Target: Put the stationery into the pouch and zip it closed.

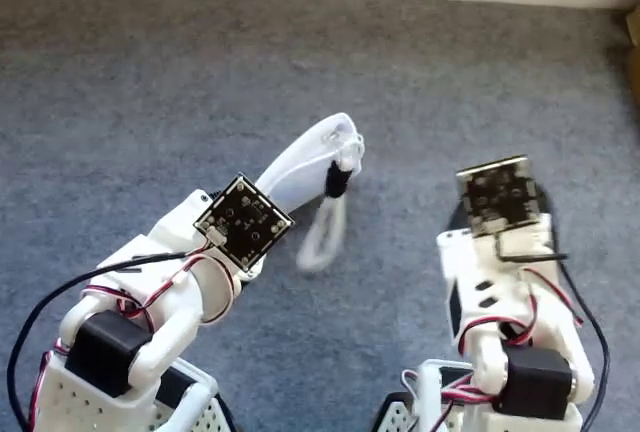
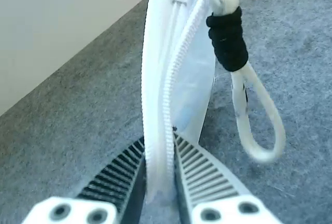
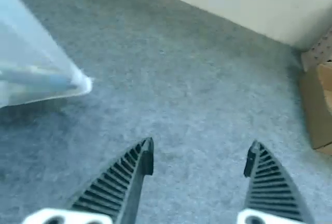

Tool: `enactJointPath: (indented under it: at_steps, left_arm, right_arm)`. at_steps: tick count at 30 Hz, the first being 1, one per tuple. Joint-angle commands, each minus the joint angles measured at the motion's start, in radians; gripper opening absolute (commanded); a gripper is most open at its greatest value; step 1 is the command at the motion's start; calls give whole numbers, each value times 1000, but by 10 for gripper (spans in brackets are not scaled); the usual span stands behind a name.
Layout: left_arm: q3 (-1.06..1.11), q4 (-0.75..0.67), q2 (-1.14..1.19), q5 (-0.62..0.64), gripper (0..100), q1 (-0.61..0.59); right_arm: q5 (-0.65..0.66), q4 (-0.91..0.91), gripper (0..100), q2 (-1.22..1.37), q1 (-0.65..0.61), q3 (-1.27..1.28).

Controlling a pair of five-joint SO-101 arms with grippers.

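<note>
The left gripper [image 2: 158, 143] is clamped on the zip edge of the pouch [image 2: 179, 84], its two fingers pressed against either side of the seam. This grip holds the pouch up off the grey table cover [image 1: 150, 82], edge-on, and pointing away from the arm toward the far right. Holding it this way would steady the pouch so the other arm can work the zip.

In the high view the pouch [image 1: 300, 162] sits near the middle of the scene, left of the right arm [image 1: 500, 252].

Note the pouch's appearance:
- white and partly see-through, long and flat
- zip teeth [image 2: 179, 53] that run apart in two rows, so the zip is open
- a white cord loop [image 2: 259, 125] bound with a black wrap [image 2: 228, 40], hanging loose from the far end

A long bluish item [image 3: 36, 79] shows through the pouch wall [image 3: 31, 53], so some stationery appears to be inside.

The right gripper [image 3: 199, 154] has its fingers spread wide and holds nothing; it is well apart from the pouch, above bare table cover
</note>
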Motion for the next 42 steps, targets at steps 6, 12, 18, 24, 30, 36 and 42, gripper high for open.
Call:
enactJointPath:
  at_steps: [6,12,18,24,30,36,42]
  left_arm:
    - [2,9,-5,9,6,-22]
    - [28,3,-5,9,6,-22]
    - [39,3,-5,9,6,-22]
    - [41,3,-5,9,6,-22]
    - [41,6,-5,9,6,-22]
    - [41,8,-5,9,6,-22]
    - [53,5,-5,9,6,-22]
  right_arm:
    - [-224,93,265,-7,-349,-165]
    - [-330,-39,265,1,-518,-116]
    - [-371,-245,264,-5,-593,59]
    - [-381,-440,264,-5,-613,197]
    - [-379,-564,263,-7,-561,286]
    - [-379,-567,263,-7,-515,285]
    - [-381,-642,180,-7,-513,295]
